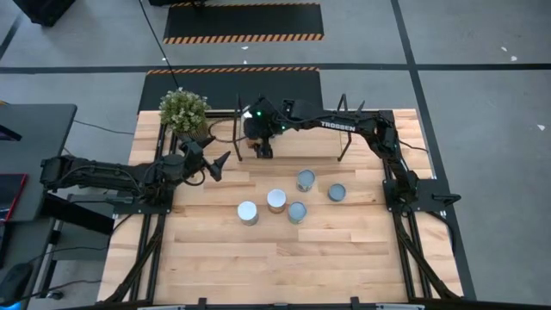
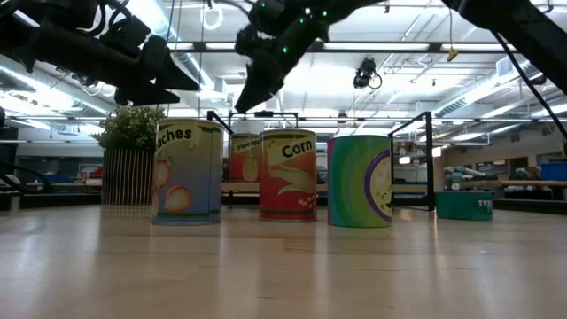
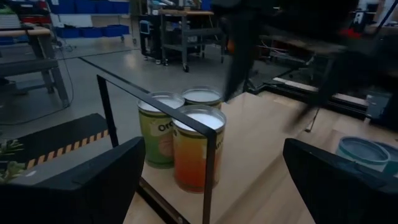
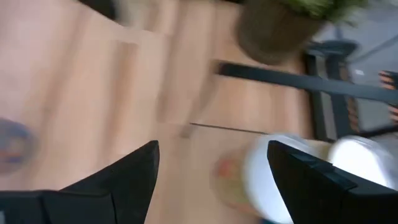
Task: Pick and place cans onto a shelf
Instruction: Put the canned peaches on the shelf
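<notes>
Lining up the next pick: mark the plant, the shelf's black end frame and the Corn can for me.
plant [image 1: 183, 109], high view, middle of its green leaves.
shelf's black end frame [image 3: 109, 112], left wrist view, on the upright bar.
Corn can [image 2: 288, 175], low view, centre of its red label.

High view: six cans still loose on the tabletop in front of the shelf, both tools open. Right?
Not six: the high view shows five cans loose on the tabletop in front of the shelf. The left tool and right tool are both open, per the wrist views.
</notes>
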Controlling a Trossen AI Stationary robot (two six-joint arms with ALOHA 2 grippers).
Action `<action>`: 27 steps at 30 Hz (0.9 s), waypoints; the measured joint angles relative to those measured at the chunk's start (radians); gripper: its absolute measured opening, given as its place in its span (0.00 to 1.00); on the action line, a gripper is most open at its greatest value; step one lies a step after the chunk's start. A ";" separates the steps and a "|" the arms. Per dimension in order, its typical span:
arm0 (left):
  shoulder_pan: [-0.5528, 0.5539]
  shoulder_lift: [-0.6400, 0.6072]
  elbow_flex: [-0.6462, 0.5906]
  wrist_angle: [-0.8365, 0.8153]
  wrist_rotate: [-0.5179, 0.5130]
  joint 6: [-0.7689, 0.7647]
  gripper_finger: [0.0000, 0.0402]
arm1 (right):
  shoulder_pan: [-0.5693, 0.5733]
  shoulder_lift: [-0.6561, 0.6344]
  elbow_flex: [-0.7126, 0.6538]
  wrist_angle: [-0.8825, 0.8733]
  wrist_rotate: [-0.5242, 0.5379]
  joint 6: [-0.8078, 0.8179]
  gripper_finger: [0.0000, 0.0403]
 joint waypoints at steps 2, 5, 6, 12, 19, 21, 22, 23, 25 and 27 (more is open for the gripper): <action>0.000 0.000 0.000 0.000 0.008 0.000 0.96 | 0.032 0.000 0.001 -0.022 -0.034 0.019 0.76; 0.000 0.000 0.000 -0.014 0.017 0.002 0.96 | 0.086 0.005 0.000 -0.052 -0.029 0.020 0.77; 0.000 0.000 0.000 -0.025 0.018 0.005 0.96 | 0.105 0.005 0.000 -0.056 -0.025 0.024 0.78; 0.002 -0.038 0.000 -0.134 0.119 0.006 0.96 | 0.236 0.005 -0.002 -0.055 0.004 0.111 0.87; 0.003 -0.092 0.000 -0.199 0.369 0.005 0.96 | 0.373 0.005 -0.087 0.052 0.155 0.192 0.96; 0.001 -0.087 0.000 -0.213 0.450 0.001 0.96 | 0.398 0.002 -0.112 0.103 0.184 0.221 0.98; 0.000 -0.083 0.000 -0.211 0.475 0.000 0.96 | 0.408 0.002 -0.124 0.120 0.188 0.238 0.98; 0.000 -0.080 0.000 -0.212 0.484 0.000 0.96 | 0.418 0.004 -0.134 0.134 0.190 0.250 0.99; 0.001 -0.080 0.000 -0.211 0.480 -0.002 0.96 | 0.436 0.005 -0.150 0.164 0.205 0.279 0.99; 0.001 -0.080 0.000 -0.208 0.462 -0.002 0.96 | 0.451 0.004 -0.167 0.208 0.242 0.314 0.99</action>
